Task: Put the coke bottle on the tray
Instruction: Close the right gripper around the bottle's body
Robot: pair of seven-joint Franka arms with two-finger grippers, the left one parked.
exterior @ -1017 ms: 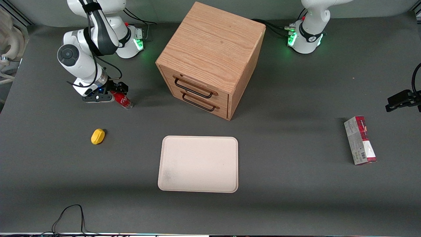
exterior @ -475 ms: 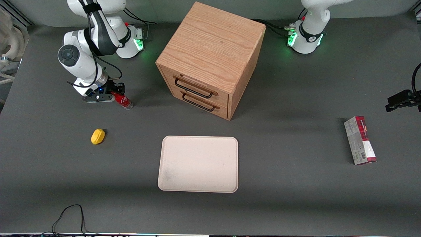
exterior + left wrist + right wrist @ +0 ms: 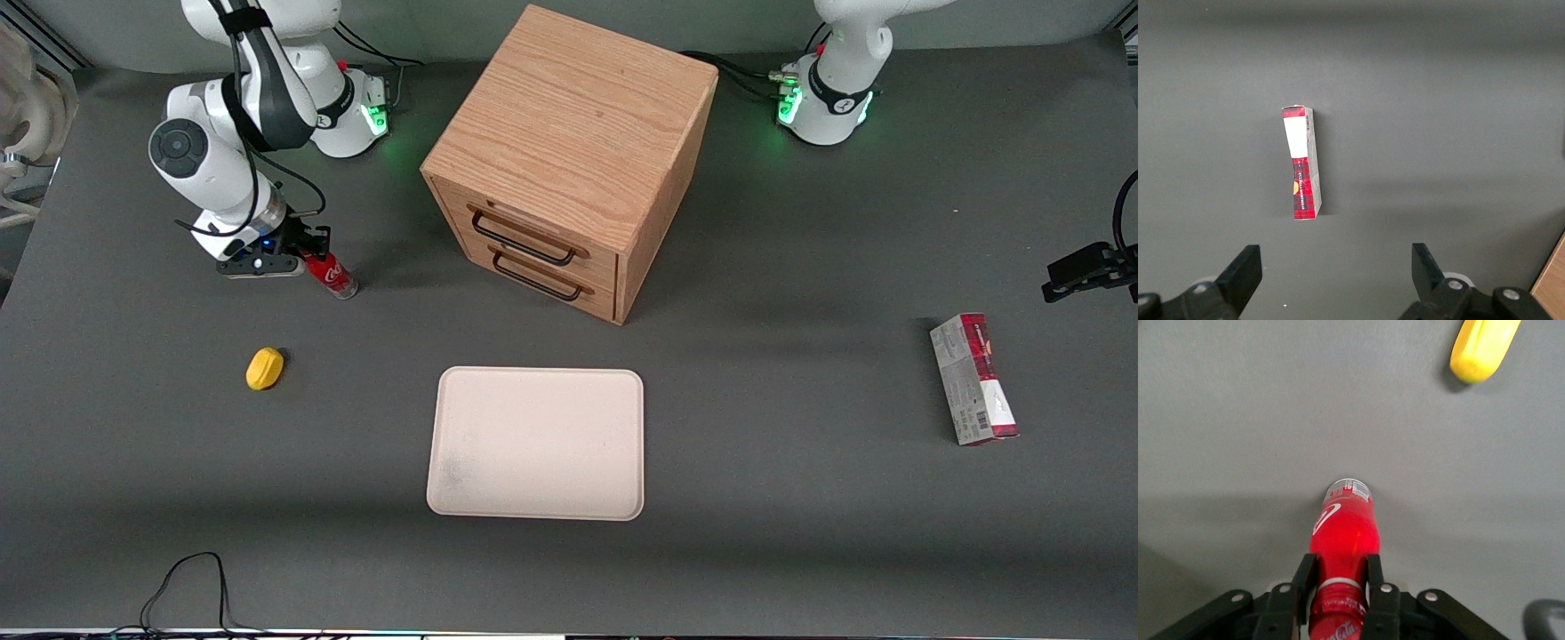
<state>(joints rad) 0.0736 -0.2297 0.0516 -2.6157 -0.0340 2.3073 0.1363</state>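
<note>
The small red coke bottle [image 3: 333, 276] stands upright, its clear base on the grey table, at the working arm's end. My right gripper [image 3: 304, 258] is shut on its neck just under the red cap. In the right wrist view the two black fingers [image 3: 1304, 577] clamp the bottle [image 3: 1343, 527] from both sides, with the gripper [image 3: 1339, 579] centred on the neck. The cream-white tray [image 3: 533, 391] lies flat and bare, nearer the front camera and toward the table's middle.
A wooden two-drawer cabinet [image 3: 569, 151] stands beside the bottle, toward the table's middle. A small yellow object [image 3: 264, 368] lies nearer the camera than the gripper; it also shows in the right wrist view [image 3: 1483, 348]. A red-and-grey carton [image 3: 973, 380] lies toward the parked arm's end.
The right arm's wrist and elbow have shifted slightly away from the cabinet. The bottle is now gripped and has moved only a little with it.
</note>
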